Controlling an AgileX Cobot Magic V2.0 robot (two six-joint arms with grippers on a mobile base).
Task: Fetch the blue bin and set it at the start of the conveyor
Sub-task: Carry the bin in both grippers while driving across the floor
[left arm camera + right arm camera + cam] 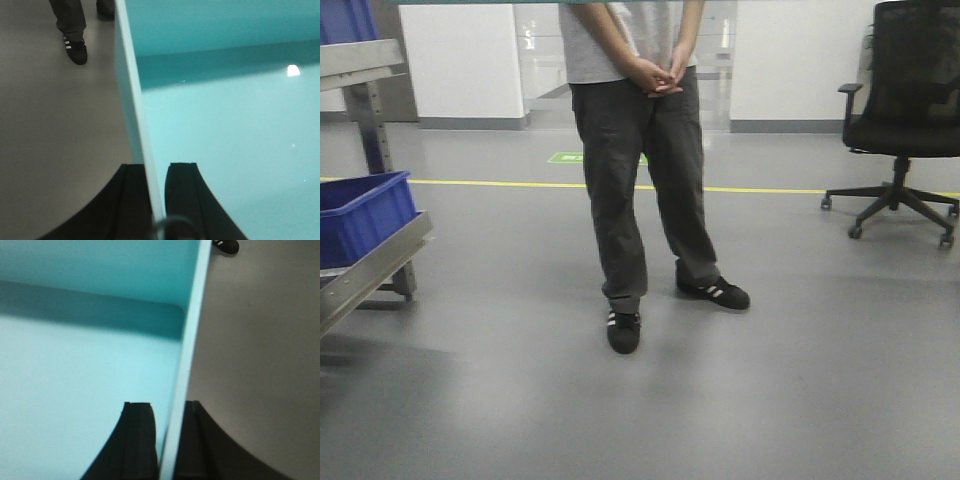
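The pale turquoise blue bin [225,115] fills the left wrist view, and the right wrist view [75,355] shows it too. It hangs above the grey floor. My left gripper [156,170] is shut on the bin's left wall, one finger outside and one inside. My right gripper [169,410] is shut on the bin's right wall in the same way. In the front view only a thin turquoise strip of the bin's rim [620,2] shows along the top edge. The conveyor start is out of view.
A person in dark trousers [640,170] stands straight ahead on the grey floor. A steel rack [365,260] holding a dark royal-blue bin [360,215] stands at the left. A black office chair [905,120] stands at the back right, in front of a yellow floor line [770,189].
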